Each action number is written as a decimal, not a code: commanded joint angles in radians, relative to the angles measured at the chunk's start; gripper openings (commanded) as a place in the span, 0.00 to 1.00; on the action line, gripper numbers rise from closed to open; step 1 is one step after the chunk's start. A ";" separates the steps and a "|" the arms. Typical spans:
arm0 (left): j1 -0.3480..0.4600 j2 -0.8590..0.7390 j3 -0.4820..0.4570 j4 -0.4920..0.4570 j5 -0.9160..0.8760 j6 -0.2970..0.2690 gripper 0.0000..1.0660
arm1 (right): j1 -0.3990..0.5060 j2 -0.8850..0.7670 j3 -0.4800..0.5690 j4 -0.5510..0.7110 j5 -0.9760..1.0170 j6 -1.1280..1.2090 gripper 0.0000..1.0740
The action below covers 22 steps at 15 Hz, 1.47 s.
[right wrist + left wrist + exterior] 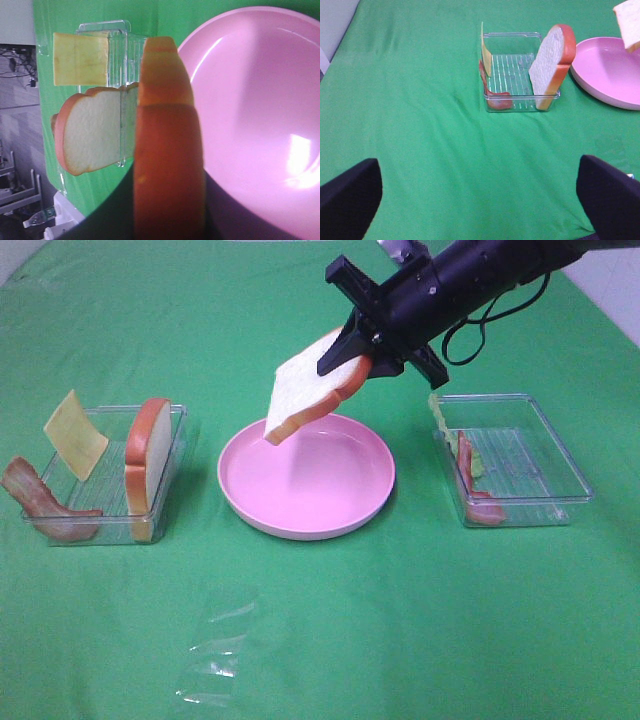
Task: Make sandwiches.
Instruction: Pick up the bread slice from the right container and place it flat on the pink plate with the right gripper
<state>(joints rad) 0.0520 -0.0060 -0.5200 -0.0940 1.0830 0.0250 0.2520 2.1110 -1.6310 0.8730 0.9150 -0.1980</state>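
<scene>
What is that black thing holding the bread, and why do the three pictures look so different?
It is a robot arm's pincer, the right gripper, shut on a toy bread slice in the air near the pink plate. One picture comes from a camera up high; the other two from cameras on the arms' wrists. The left gripper is open and empty. The left tray has cheese, a bacon strip and a second bread slice; the right tray has lettuce and another bacon strip.
</scene>
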 commanded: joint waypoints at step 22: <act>-0.001 -0.016 0.003 -0.005 -0.005 -0.005 0.92 | 0.022 0.201 -0.002 0.131 -0.038 -0.095 0.54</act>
<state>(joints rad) 0.0520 -0.0060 -0.5200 -0.0940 1.0830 0.0250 0.2740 2.3220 -1.6310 1.0130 0.8730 -0.2940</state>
